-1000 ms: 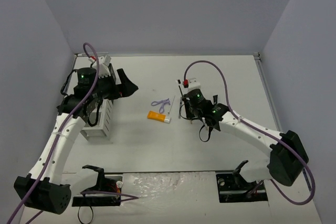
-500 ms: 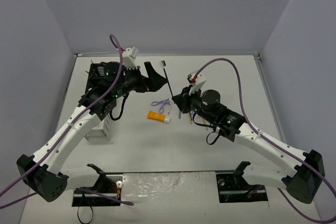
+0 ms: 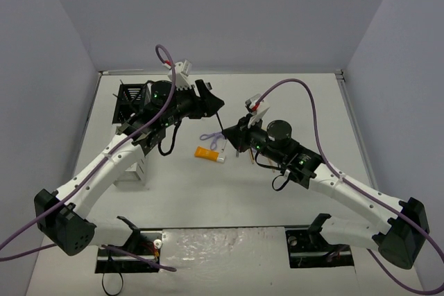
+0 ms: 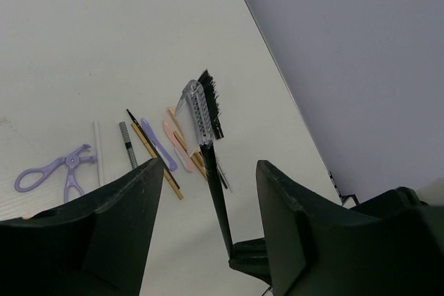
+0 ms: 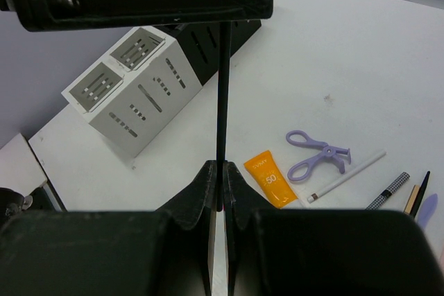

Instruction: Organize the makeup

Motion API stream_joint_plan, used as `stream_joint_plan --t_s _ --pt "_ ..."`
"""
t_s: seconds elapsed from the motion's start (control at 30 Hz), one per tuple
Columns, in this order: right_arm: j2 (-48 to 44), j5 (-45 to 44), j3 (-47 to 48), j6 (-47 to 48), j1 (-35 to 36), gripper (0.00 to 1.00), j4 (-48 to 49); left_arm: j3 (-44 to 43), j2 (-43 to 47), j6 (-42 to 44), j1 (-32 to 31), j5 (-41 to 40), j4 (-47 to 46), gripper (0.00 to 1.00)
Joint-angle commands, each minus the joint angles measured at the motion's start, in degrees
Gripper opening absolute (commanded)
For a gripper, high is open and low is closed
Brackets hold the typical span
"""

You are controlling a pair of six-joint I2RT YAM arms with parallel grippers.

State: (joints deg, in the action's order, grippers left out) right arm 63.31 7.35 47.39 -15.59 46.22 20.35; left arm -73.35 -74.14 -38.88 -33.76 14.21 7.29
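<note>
The orange tube [image 3: 207, 152] with its white cap lies flat on the table [image 3: 291, 102], nearest the arm bases of all the makeup. Just beyond the orange tube, apart from it, lies the purple looped tool [image 3: 213, 139]. To the right of the orange tube and a little farther back, a row of thin pencils [image 4: 148, 153] lies side by side on the table: a white stick, a grey patterned one, black and tan ones, then lilac and pink pieces. Above the table, right of and beyond the orange tube, the right gripper [image 5: 220, 171] is clamped tight on the lower end of a thin black brush [image 4: 206, 112] and holds it upright in the air. Its head carries black bristles and what looks like a clear comb, though the far side is hard to make out. Beyond that, the left gripper [image 4: 208, 175] hangs over the brush with its fingers apart. One stands on each side of the handle, with a gap on both sides. Along the left side of the table, well to the left of the orange tube, stands the black-and-white rack [image 3: 129, 102].
</note>
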Motion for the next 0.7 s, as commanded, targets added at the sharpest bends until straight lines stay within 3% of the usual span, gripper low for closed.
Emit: stream_joint_plan --t_s 0.0,0.07,0.2,0.43,0.67 --pt "-0.1 0.7 0.3 -0.3 0.4 0.0 5.8 -3.9 -0.1 -1.3 -1.0 -1.0 -6.0 0.49" --pt "0.3 0.3 0.3 -0.2 0.5 0.0 5.7 -3.7 -0.1 -1.5 -1.2 -1.6 -6.3 0.37" --pt "1.0 0.0 0.3 -0.2 0.5 0.0 5.7 -3.2 -0.5 -2.2 -1.4 -1.8 -8.0 0.22" --pt "2.2 -1.0 1.2 0.2 0.5 0.05 5.4 -2.6 -1.0 -2.8 -1.5 -2.0 -9.4 0.05" --pt "3.4 -6.9 3.6 1.5 0.3 0.72 0.3 -4.9 -1.9 1.4 -0.5 -5.5 -5.7 0.02"
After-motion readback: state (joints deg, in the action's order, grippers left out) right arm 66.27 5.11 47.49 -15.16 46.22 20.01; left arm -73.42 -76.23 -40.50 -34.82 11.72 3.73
